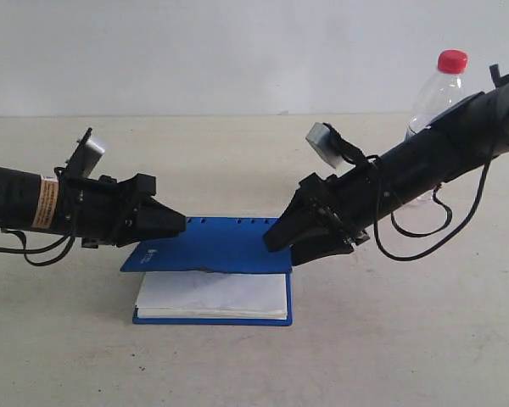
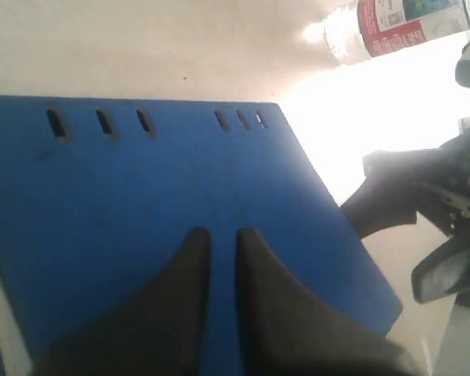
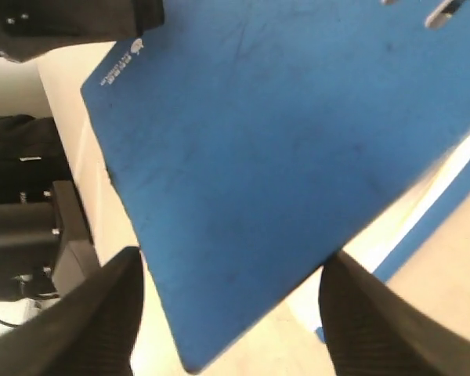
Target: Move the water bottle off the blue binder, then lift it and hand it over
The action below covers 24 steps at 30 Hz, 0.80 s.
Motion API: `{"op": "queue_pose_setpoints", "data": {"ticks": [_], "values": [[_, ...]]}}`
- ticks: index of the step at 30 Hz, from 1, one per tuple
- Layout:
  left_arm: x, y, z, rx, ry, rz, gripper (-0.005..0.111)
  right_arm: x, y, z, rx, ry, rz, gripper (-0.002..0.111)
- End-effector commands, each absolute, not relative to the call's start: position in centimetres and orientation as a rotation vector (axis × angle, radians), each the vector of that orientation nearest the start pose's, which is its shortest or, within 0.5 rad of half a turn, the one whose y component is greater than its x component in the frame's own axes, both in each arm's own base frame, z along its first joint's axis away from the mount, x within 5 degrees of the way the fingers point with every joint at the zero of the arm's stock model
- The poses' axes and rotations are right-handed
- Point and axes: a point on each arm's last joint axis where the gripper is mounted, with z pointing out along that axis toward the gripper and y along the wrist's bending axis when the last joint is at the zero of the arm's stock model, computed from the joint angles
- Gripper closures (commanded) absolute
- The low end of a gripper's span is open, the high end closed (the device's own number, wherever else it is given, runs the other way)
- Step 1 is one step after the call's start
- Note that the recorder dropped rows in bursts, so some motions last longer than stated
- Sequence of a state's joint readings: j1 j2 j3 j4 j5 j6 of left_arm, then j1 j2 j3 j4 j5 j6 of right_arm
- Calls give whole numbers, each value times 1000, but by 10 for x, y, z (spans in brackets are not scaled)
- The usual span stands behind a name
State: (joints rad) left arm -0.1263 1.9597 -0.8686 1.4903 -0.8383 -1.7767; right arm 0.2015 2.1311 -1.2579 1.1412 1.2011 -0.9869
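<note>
The blue binder (image 1: 220, 246) lies on the table between my two arms, its cover raised a little above the white pages (image 1: 212, 295). The water bottle (image 1: 437, 89) stands upright on the table at the back right, behind my right arm and apart from the binder; the left wrist view shows its red label (image 2: 399, 23). My left gripper (image 1: 183, 223) rests shut over the cover's left side (image 2: 223, 233), with the blue cover (image 2: 141, 196) beneath it. My right gripper (image 1: 282, 242) is open, its jaws either side of the cover's right corner (image 3: 231, 258).
A beige tabletop (image 1: 407, 339) runs back to a white wall (image 1: 237, 51). The binder's small white logo (image 3: 121, 63) sits near the left gripper's side. Cables hang under both arms. Dark equipment (image 3: 31, 227) shows beyond the table edge in the right wrist view.
</note>
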Motion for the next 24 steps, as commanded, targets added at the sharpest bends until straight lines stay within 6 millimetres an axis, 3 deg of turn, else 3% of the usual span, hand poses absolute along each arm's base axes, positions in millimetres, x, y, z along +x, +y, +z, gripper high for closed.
{"op": "queue_pose_setpoints", "data": {"ticks": [1, 5, 8, 12, 15, 18, 22, 24], "values": [[320, -109, 120, 308, 2423, -1175, 102, 364, 142, 148, -817, 2626, 1392, 50], [319, -109, 120, 381, 2405, -1154, 102, 374, 120, 172, -949, 2697, 1107, 50], [318, -111, 122, 443, 2369, -1176, 102, 380, 102, 194, -916, 2717, 974, 50], [317, -111, 122, 483, 2347, -1177, 102, 383, 98, 218, -738, 2639, 1086, 50], [324, -103, 114, 397, 2420, -1002, 100, 382, 112, 225, -684, 2578, 1199, 50], [330, -91, 108, 230, 2494, -875, 81, 377, 126, 221, -766, 2603, 1176, 50], [333, -82, 108, -38, 2542, -928, 44, 373, 139, 206, -833, 2668, 1150, 50], [333, -81, 108, -74, 2549, -936, 37, 373, 142, 199, -825, 2695, 1157, 50]]}}
